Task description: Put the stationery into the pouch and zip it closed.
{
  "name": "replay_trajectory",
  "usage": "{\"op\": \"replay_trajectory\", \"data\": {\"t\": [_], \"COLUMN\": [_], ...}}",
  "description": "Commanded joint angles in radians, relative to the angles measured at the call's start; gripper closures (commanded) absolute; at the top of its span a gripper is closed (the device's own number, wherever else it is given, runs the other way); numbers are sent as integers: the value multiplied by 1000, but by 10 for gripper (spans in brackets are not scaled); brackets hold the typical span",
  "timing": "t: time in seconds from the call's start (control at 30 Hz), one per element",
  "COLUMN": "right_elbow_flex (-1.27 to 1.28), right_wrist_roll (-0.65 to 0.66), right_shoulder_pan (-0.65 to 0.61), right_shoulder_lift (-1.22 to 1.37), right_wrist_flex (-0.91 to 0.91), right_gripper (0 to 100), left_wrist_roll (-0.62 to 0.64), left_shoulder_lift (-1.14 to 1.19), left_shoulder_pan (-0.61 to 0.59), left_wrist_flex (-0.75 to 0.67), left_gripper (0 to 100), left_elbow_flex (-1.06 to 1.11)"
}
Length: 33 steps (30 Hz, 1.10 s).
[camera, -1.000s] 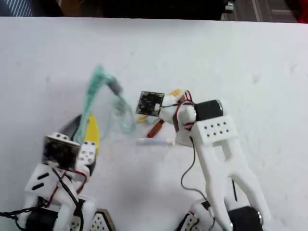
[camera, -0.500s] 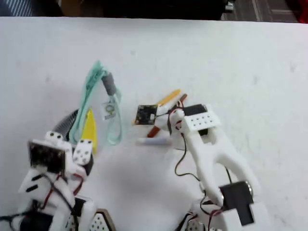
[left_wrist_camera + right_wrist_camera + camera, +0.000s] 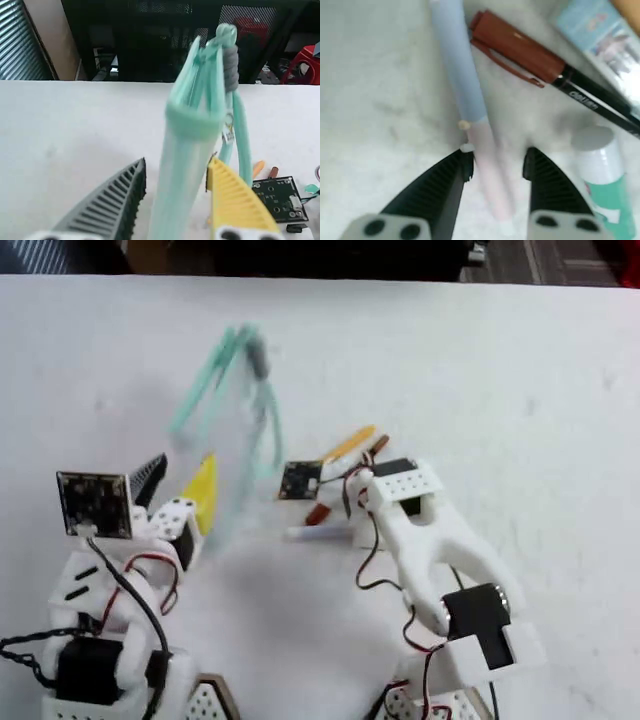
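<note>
Pouch (image 3: pixel 235 430) of thin, see-through teal plastic, loose in front of my left gripper (image 3: pixel 176 170). The grey and yellow fingers stand apart, not closed on the pouch. Its zip end, with a grey pull, points up and away from me.

The stationery lies on the table beside the pouch, on my right arm's side of it. Nearest the pouch is a pale pen (image 3: pixel 457 75), light blue at one end and pinkish at the other. Just beyond it are a brown-capped pen (image 3: pixel 515 47), a glue stick (image 3: pixel 602 170) with a white cap, and an orange pencil (image 3: pixel 350 443).

My right gripper (image 3: pixel 497 157) hangs low over the pale pen. Its jaws are spread, one on each side of the pinkish end, not closed on it.

I judge the pouch to be light, floppy and slick, so it will sag and its mouth may fold shut. It is best gripped at the stiffer zip band.

The pale pen looks light, rigid, smooth and round, so it is likely to roll. I would take it across the barrel, nearer the middle than where the jaws now sit.
</note>
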Motion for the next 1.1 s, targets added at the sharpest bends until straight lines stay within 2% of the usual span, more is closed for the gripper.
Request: {"op": "replay_trajectory", "data": {"t": [0.0,0.13,0.37,0.67,0.8,0.97,1.07], "right_elbow_flex": [2,2,-5,2,49,235,288], "right_wrist_roll": [6,5,11,11,11,11,5], "right_shoulder_pan": [-45,-41,33,157,136,39,31], "right_shoulder_lift": [2,-4,-35,-371,-550,-668,-680], "right_wrist_flex": [-1,2,65,285,398,354,268], "right_gripper": [986,981,981,981,981,981,977], "left_wrist_roll": [9,6,6,6,6,6,6], "left_shoulder_lift": [-1,-71,-259,-248,-248,-248,-248], "left_shoulder_pan": [16,68,67,68,68,68,73], "left_wrist_flex": [-23,-75,-181,-180,-180,-176,-152], "left_gripper": [779,779,782,791,821,823,823], "left_elbow_flex": [57,152,293,298,298,298,298]}}
